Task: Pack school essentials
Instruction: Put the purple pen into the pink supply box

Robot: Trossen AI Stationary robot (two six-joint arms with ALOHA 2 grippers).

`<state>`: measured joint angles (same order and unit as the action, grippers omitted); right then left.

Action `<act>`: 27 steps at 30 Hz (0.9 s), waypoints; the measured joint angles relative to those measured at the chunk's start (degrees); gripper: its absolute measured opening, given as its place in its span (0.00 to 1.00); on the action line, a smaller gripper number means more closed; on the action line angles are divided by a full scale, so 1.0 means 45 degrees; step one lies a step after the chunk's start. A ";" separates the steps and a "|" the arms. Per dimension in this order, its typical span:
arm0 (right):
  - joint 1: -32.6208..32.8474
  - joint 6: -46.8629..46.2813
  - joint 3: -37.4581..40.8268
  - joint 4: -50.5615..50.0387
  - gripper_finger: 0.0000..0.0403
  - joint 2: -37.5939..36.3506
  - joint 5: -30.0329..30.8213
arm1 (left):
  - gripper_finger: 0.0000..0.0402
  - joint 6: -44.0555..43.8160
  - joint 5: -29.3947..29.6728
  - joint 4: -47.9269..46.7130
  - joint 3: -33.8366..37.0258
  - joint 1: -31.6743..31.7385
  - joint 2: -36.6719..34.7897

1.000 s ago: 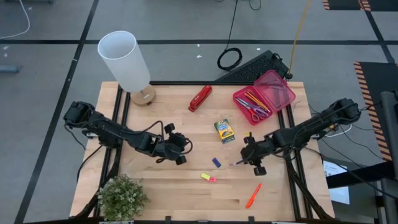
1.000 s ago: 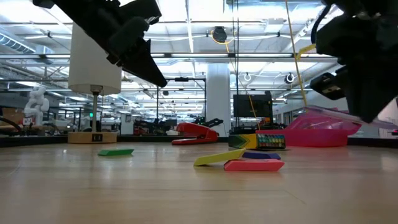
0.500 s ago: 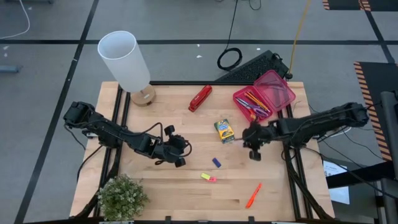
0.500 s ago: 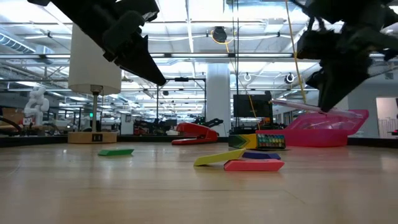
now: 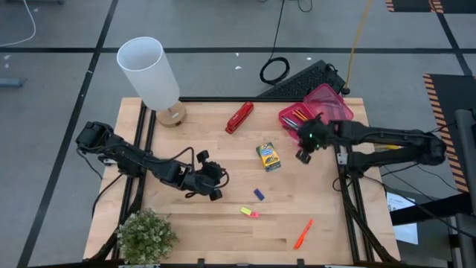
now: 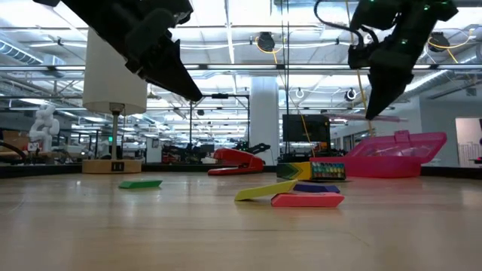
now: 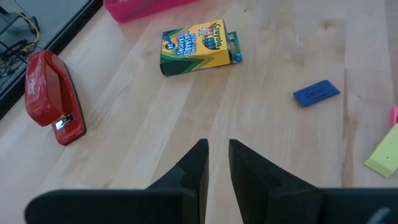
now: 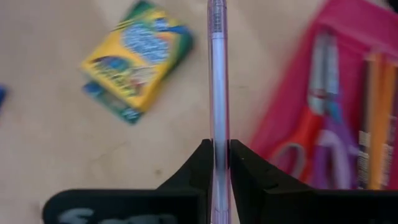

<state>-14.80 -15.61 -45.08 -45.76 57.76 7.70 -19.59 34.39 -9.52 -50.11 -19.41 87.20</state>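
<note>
High view: the right gripper (image 5: 304,148) clamps the purple pen (image 8: 217,74) at the pink box's (image 5: 338,108) seven o'clock edge, crayon box (image 5: 268,156) at its nine; left gripper (image 5: 214,186) waits mid-table, fingers nearly together, holding nothing.

Hidden, cropped and blurred detail

Pink box (image 7: 146,7) cropped by the left wrist view's edge; scissors (image 8: 320,130) and crayon box (image 8: 134,59) blurred; purple pen (image 8: 217,93) ends cropped by the right wrist view's edges.
</note>
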 joint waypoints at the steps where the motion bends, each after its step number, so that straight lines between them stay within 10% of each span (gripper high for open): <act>1: -0.0424 0.0177 -0.0084 -0.0149 0.07 -0.0007 0.0000 | 0.16 -0.0001 0.0000 0.0020 0.0000 -0.0022 0.0000; 15: -0.6724 0.2863 -0.0138 0.0180 0.07 0.0130 -0.0024 | 0.16 -0.0010 0.0000 0.0097 0.0000 -0.0133 0.0000; 27: -0.8045 0.3091 -0.0135 0.0949 0.08 0.2521 -0.0092 | 0.16 0.0061 0.0005 0.0728 0.0000 -0.0128 0.0000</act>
<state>-51.00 -1.70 -45.69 -41.49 69.10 7.29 -19.32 34.41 -6.24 -50.11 -19.99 87.20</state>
